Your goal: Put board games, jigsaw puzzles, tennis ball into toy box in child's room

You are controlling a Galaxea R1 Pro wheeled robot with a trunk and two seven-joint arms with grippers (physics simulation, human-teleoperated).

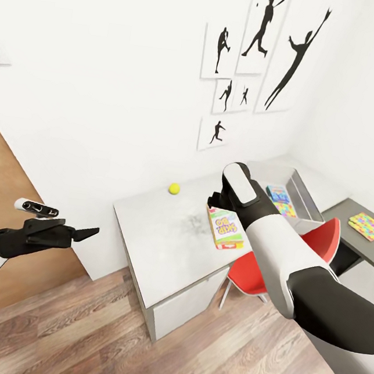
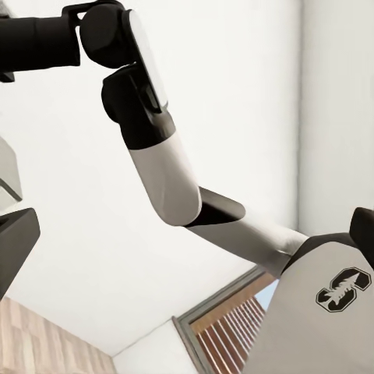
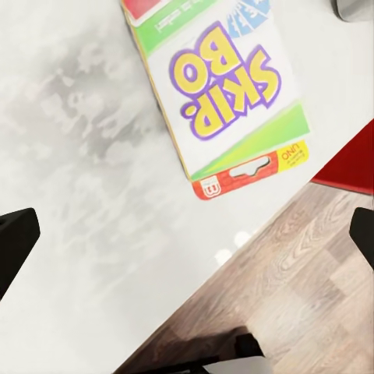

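Your right gripper [image 1: 215,205] hung over the table [image 1: 158,230], just beside the SKIP-BO box [image 1: 225,228], which lay flat near the table's front edge above the red chair [image 1: 320,241]. The right wrist view showed what the head view hid: both dark fingertips [image 3: 15,249] sat wide apart with nothing between them, and the box's lettering [image 3: 226,78] read clearly on the mottled top. The head view alone gave the rest: the tennis ball [image 1: 174,188] lay near the wall, well apart from the box; the toy box [image 1: 303,195] stood at the far end with a colourful game inside; one jigsaw puzzle [image 1: 369,226] lay on the lower dark cabinet [image 1: 353,242]. Your left gripper [image 1: 85,233] was held out over the floor, away from the table, fingers wide apart as far as I could see.
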